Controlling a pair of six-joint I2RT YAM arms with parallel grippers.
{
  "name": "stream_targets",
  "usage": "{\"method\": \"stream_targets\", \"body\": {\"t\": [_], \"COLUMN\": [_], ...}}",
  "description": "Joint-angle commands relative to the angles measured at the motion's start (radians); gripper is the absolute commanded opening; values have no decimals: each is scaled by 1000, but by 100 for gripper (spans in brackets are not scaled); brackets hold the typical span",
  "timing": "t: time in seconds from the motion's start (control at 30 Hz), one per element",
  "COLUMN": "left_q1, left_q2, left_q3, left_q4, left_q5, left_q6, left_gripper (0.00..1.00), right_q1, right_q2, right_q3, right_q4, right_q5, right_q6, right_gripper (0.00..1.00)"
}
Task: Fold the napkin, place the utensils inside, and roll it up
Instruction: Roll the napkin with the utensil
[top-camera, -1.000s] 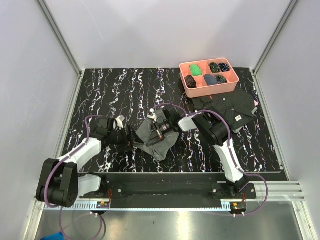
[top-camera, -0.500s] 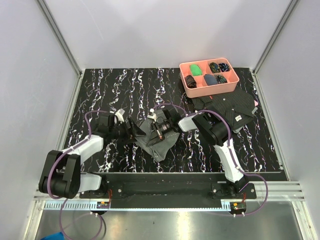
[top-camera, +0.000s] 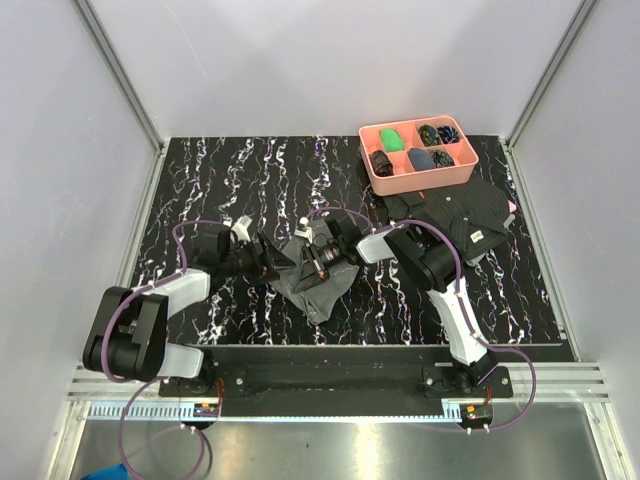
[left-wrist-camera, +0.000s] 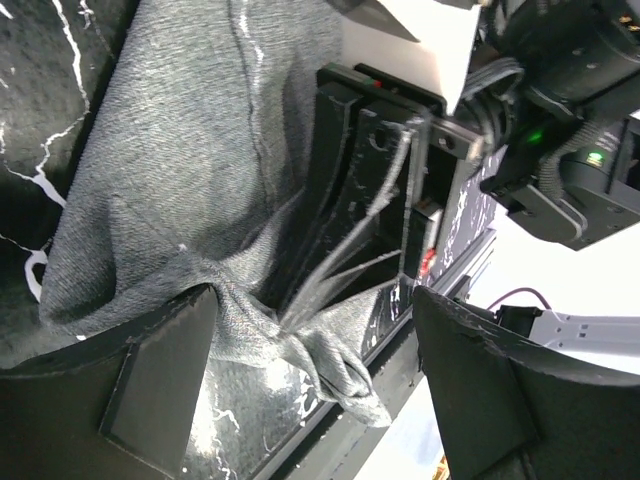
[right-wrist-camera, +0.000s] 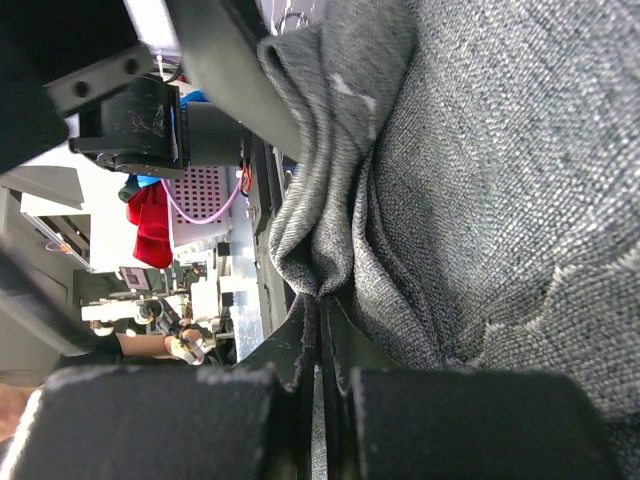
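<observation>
Left pincer (top-camera: 270, 262) stands released, its jaws spread wide on either side of a bunched fold at the left edge of the napkin (top-camera: 318, 292), not closed on it. Right pincer (top-camera: 322, 258) is clenched tight on a pinched ridge of the grey fabric, which its wrist view shows squeezed between the fingers. The napkin lies crumpled in the middle of the worktop (top-camera: 220, 170), between the two arms, one corner trailing toward the near edge. A pink tray (top-camera: 395, 184) sits at the far right, with a black cloth (top-camera: 462, 212) just in front of it.
</observation>
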Motion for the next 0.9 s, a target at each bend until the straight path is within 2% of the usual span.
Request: {"method": "stream_targets", "body": {"t": [0.0, 0.17, 0.3, 0.43, 0.47, 0.53, 0.57, 0.73, 0.87], "left_q1": [-3, -3, -3, -3, -3, -3, -3, -3, -3], "left_q2": [39, 60, 53, 51, 57, 77, 86, 132, 142], "left_q3": [-45, -85, -98, -99, -99, -93, -92, -79, -75], "left_q4": [155, 156, 64, 30, 27, 27, 30, 43, 44], "left_q5": [-17, -129, -209, -254, -257, -265, -263, -251, -245], "left_q6": [-13, 1, 33, 46, 46, 47, 47, 44, 46], "left_gripper": [82, 82, 82, 82, 82, 82, 82, 82, 82], "right_q1": [-7, -7, -7, -7, -7, -8, -7, 31, 172], "right_q2": [23, 11, -26, -125, -150, -231, -259, -460, -547], "right_q3": [-21, -29, -38, -70, -75, -90, -94, -134, -144], "right_q4": [1, -6, -37, -91, -114, -201, -232, -448, -585], "right_q5": [34, 49, 74, 142, 159, 227, 256, 523, 834], "right_q6": [-30, -33, -45, -75, -90, -150, -174, -323, -401], "right_gripper": [0, 0, 2, 24, 35, 42, 50, 61, 67]}}
